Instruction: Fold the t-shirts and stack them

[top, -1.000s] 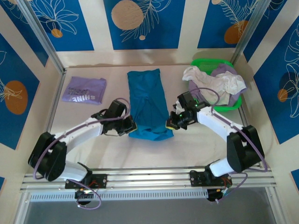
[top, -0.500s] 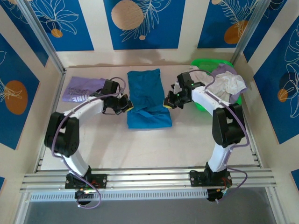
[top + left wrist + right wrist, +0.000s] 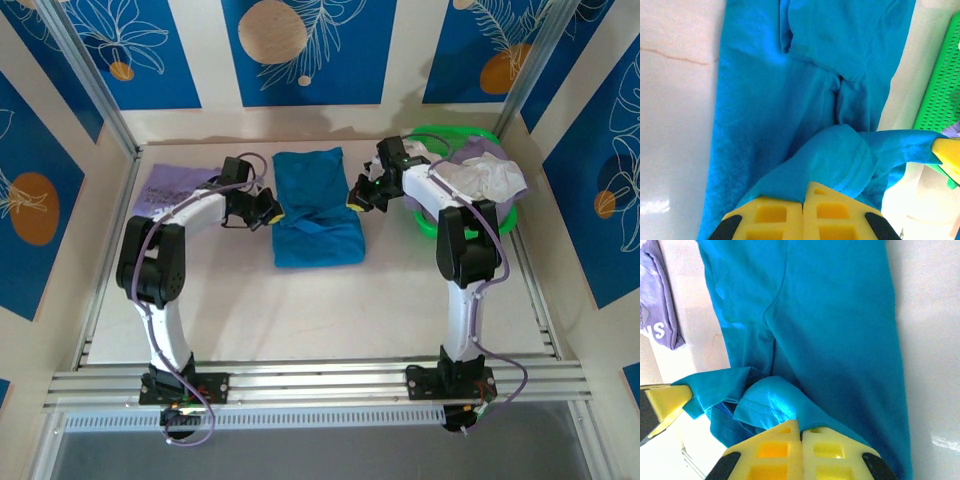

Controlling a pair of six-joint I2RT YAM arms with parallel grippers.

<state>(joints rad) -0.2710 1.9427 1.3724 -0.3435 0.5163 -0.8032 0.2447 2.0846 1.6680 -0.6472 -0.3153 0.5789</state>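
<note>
The teal-blue t-shirt (image 3: pixel 315 205) lies in the middle of the table, its near end lifted and doubled back over the rest. My left gripper (image 3: pixel 272 214) is shut on the shirt's left corner, and in the left wrist view its yellow fingers (image 3: pixel 805 192) pinch a fold of teal cloth (image 3: pixel 840 160). My right gripper (image 3: pixel 356 198) is shut on the right corner, with teal cloth (image 3: pixel 770 402) caught between its fingers (image 3: pixel 801 426). A lavender-purple t-shirt (image 3: pixel 165 190) with white lettering lies folded at the back left, partly behind the left arm.
A green basket (image 3: pixel 440 135) at the back right holds a heap of white and lilac t-shirts (image 3: pixel 485 178); its mesh wall (image 3: pixel 940 95) is close beside the teal shirt. The white table (image 3: pixel 330 310) stretches bare toward the near rail. Patterned walls close three sides.
Both grippers have carried the teal shirt's near hem away from the near edge toward the back, doubling it over. The shirt's outline is now shorter. Both arms have stretched out.
</note>
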